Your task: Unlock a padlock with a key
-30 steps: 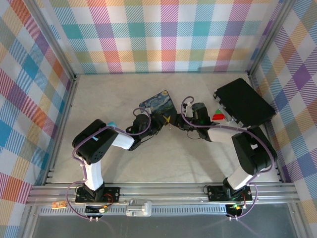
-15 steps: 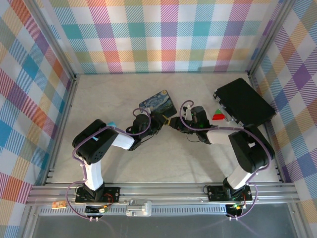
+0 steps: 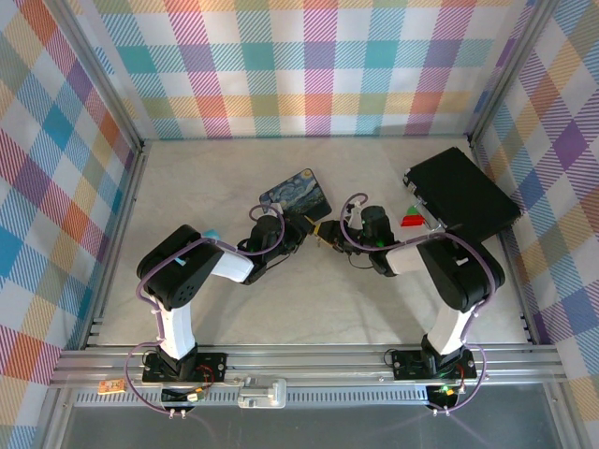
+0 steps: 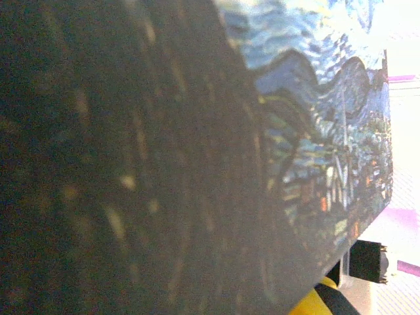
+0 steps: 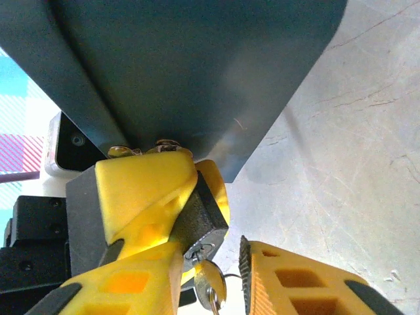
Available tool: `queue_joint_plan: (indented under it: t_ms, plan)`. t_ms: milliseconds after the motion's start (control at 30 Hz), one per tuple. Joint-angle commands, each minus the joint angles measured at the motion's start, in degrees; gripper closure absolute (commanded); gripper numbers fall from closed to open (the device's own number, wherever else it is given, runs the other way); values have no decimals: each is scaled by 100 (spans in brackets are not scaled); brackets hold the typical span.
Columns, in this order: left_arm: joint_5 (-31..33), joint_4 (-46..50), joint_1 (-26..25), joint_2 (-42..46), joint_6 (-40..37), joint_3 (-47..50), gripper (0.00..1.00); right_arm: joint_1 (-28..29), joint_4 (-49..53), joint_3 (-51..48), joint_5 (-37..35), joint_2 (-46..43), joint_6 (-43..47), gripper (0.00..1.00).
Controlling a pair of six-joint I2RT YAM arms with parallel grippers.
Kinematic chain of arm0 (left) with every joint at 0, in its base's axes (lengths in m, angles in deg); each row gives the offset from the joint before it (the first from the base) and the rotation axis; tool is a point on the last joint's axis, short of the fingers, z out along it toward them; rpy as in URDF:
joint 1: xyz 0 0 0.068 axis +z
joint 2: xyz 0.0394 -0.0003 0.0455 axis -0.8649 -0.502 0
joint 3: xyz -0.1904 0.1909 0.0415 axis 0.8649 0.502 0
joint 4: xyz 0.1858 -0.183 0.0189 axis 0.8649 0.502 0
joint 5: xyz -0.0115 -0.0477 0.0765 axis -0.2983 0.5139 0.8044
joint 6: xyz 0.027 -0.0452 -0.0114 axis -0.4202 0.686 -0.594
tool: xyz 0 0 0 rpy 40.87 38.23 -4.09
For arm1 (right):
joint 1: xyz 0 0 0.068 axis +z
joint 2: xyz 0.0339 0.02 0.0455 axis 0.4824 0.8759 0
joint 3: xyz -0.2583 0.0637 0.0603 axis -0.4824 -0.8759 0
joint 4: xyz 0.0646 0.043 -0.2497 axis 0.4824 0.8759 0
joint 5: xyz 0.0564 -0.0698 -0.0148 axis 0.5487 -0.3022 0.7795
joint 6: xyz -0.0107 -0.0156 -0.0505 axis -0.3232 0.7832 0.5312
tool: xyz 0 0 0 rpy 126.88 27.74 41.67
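Beside the tin (image 3: 298,192): padlock (image 5: 200,220) clamped in the left jaws, key (image 5: 209,285) in its keyhole.
Right jaws narrowly flank the key, not gripping yet; light, stiff, probably slippery metal, best pinched across its flat head.

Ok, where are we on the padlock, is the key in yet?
Done: the left fingers clamp the padlock by the blue tin, and the key sits in its keyhole. In hand: the right fingers bracket the key's head; gaps show on both sides, so they do not pinch it yet. To do: turning the key and freeing the shackle, which I cannot see clearly.
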Motion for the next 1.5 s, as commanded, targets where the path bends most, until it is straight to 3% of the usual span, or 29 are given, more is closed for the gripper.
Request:
queue_joint_plan:
  t_ms: [0, 267, 533, 833, 933, 1067, 1267, 1367, 1467]
  plan:
    - [-206, -436, -109, 57, 287, -18, 100, 97, -817, -119, 363, 294, -511, 67]
    - [-150, -458, -111, 116, 307, 32, 100, 102, -1314, -173, 384, 571, -875, 78]
    - [-95, -454, -120, 134, 316, 19, 100, 97, -1437, -320, 402, 541, -991, 76]
    - [-127, -433, -183, 103, 251, 6, 100, 84, -1709, -300, 446, 594, -1466, 100]
    - [-191, -483, -180, 79, 105, 70, 100, 30, -2022, -243, 514, 552, -2233, 100]
    - [-302, -768, -190, -165, -232, 190, 100, 14, -3029, -39, 470, 665, -4314, 100]
    - [-94, -2030, -357, -921, -641, 304, 100, 384, -3330, 285, -504, 534, -7010, 100]
    - [213, -2208, -508, -1166, -888, 197, 100, 624, -3331, 488, -1255, 397, -7714, 100]
    - [442, -2243, -569, -1318, -1031, 71, 100, 694, -3333, 850, -1450, 479, -8054, 100]
